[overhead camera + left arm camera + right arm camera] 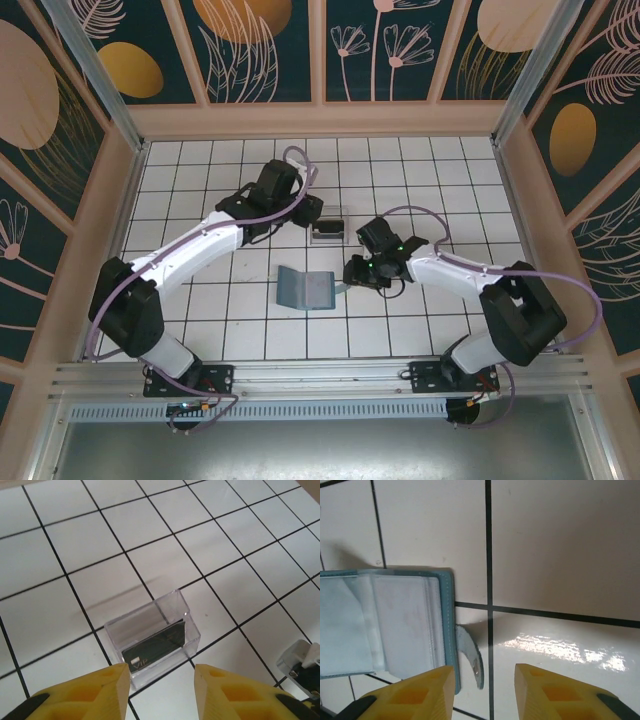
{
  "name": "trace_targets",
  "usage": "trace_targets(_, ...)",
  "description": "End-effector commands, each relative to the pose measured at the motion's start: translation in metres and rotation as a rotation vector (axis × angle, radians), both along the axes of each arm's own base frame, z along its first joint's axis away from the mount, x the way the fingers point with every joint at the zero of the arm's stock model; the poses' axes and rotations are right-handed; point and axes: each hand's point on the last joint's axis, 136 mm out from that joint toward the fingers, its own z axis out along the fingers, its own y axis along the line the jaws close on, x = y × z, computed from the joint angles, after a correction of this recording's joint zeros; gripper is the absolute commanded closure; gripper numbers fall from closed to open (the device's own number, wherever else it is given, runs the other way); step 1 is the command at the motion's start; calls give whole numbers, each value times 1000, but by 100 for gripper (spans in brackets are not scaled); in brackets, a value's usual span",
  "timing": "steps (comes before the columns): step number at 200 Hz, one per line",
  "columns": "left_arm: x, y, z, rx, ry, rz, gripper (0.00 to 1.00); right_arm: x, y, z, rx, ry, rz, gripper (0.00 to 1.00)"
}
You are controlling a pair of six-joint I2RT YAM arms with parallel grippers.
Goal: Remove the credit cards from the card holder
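Right wrist view: the right tool point(485, 672) is released, its yellow fingers point(415, 690) parted with nothing between them. It hangs over the right edge of the card holder point(395, 625), which lies open on the white tiled counter point(560, 545) with its clasp tab point(470, 655) sticking out. The left tool point(160, 675) is likewise released and empty, above a clear box point(145, 617) holding a dark card marked VIP point(155, 647), apart from the holder.

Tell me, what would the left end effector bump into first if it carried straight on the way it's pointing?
The left end effector would most likely meet the clear plastic box first: it sits straight ahead, in line with the gap between the fingers, with a dark card inside. How far off is unclear.
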Motion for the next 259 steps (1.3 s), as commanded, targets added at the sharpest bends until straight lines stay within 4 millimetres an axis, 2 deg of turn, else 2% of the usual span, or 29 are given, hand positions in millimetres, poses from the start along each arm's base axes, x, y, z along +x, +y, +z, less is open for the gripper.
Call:
trace_targets(1,-8,1,2,-92,51,60,62,-2,7,-5,11,5,12,67)
trace_targets(31,-23,-2,-3,-135,112,67,64,-7,11,-9,5,17,20,72)
trace_targets(86,-50,-11,-26,-93,169,56,67,-20,20,-11,5,28,20,87)
trace_targets(138,-79,-16,-56,-83,287,53,68,-36,37,-10,41,36,8,87)
trace_targets(165,-95,-17,-75,-76,359,54,69,-38,35,-6,32,22,-18,79)
trace_targets(193,-108,-20,-88,-98,429,44,70,-30,25,6,33,-20,-63,67)
trace_targets(195,-113,-18,-96,-86,446,44,70,-29,24,7,34,-23,-67,65)
trace_targets(202,-118,-18,-102,-88,471,35,70,-27,21,10,34,-32,-79,62)
trace_targets(259,-143,-18,-137,-61,594,12,69,-13,0,36,70,-108,-172,60)
